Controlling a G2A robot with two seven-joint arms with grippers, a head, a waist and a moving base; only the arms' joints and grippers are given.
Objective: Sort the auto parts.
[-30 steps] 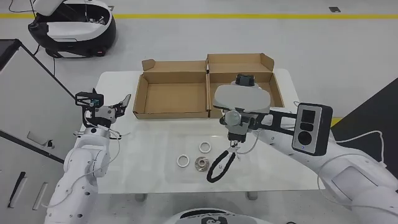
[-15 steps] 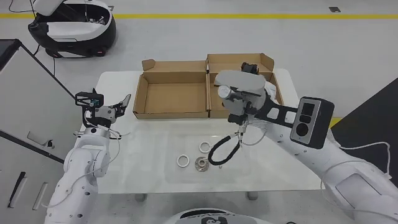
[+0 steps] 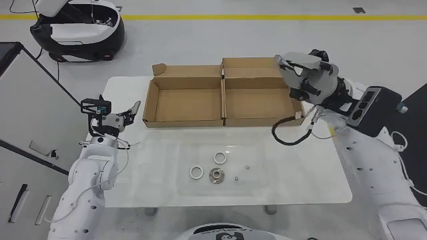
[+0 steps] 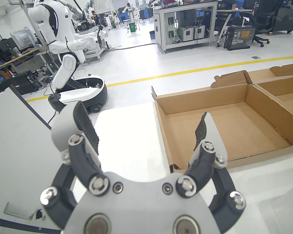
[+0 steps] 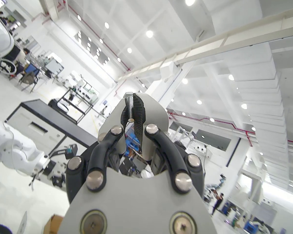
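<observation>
- Steel, threaded: a bolt (image 5: 130, 112) was pinched between the ribbed pads of the right gripper (image 5: 132, 104), jaws closed tight on the shank so the thread could not roll.
- In the right wrist view the fingers pointed up at the hall ceiling, so the bolt was being carried tip-high, well clear of the table (image 3: 300, 170). Judged as a lifted, in-transit hold, not a drop posture.
- From the top view that wrist sat over the outer far corner of the right cardboard box (image 3: 257, 123). This box looked the likely home for the bolt; the wrist would need to turn down first.
- Left gripper (image 4: 141, 113) was spread wide with nothing between its pads (image 4: 86, 127). It hung off the left edge of the table, beside the near corner of the left cardboard box (image 3: 183, 124), parked out of the working arm's way, by my reading.
- Both boxes stood side by side, touching, flaps open, floors bare as far as could be seen.
- Unsorted parts lay near mid-table in front of the boxes: one white ring (image 3: 219, 157), a second white ring (image 3: 197, 172), a flanged metal part (image 3: 215, 174) just beside the second ring, and two tiny loose pieces (image 3: 247, 168), too small to identify.
- Task judged early: one part in hand, the rest waiting.
</observation>
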